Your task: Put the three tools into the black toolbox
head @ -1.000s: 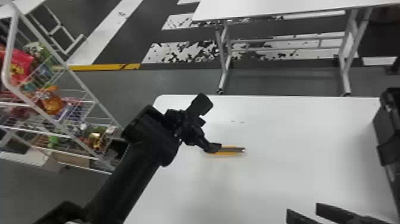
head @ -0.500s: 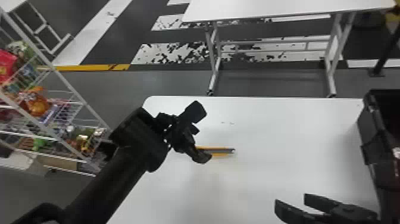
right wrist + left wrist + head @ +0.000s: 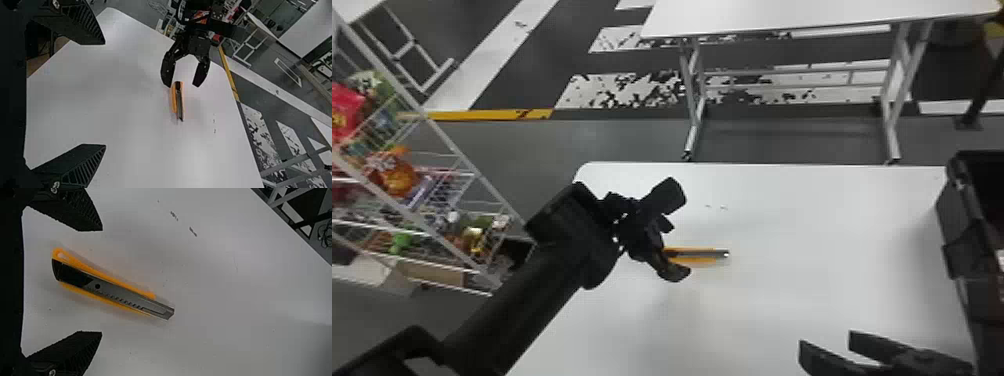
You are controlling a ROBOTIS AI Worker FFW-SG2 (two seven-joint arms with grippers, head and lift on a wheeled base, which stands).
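Yellow knife (image 3: 704,253), lying lengthwise nine-to-three o'clock in head view, metal tip toward three, near wide-spread left gripper (image 3: 677,250), with right gripper (image 3: 828,342) toward four, also wide.

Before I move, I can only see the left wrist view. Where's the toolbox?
Observer: The toolbox is at the right end of the table, as the head view shows.
Child: Is the other gripper holding a tool?
Observer: No, the right gripper is open, with nothing between its fingers.
Child: What's past the table on my left?
Observer: A white wire rack stands there, in the head view.
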